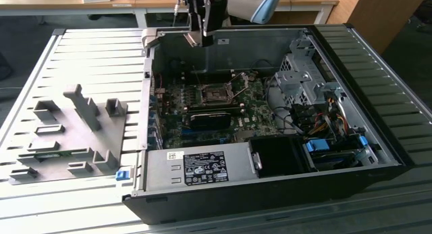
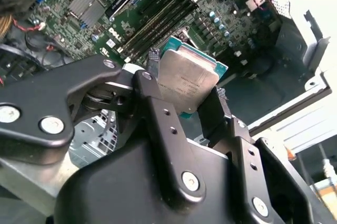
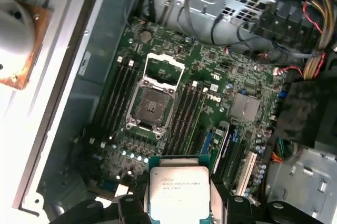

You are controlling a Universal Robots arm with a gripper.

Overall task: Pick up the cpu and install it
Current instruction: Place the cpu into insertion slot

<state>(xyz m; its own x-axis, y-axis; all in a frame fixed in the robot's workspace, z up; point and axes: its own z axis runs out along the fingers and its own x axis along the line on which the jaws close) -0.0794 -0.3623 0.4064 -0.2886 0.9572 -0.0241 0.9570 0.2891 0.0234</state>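
My gripper (image 1: 201,41) hangs above the far wall of the open computer case (image 1: 395,148), shut on the cpu. The cpu (image 2: 187,80) is a flat square chip with a silver-grey metal top on a green board, and in both wrist views it sits between my two black fingers (image 2: 151,84). The cpu (image 3: 179,191) is held well above the motherboard (image 3: 210,124). The cpu socket (image 3: 150,105) lies open with its metal frame flipped up, near the middle of the board (image 1: 214,96).
A grey fixture plate (image 1: 64,138) with raised blocks lies on the slatted table at the exterior view's left. Inside the case are a power supply (image 1: 196,167), drive cage (image 1: 307,80), cable bundles (image 1: 327,120) and memory slots (image 3: 184,113).
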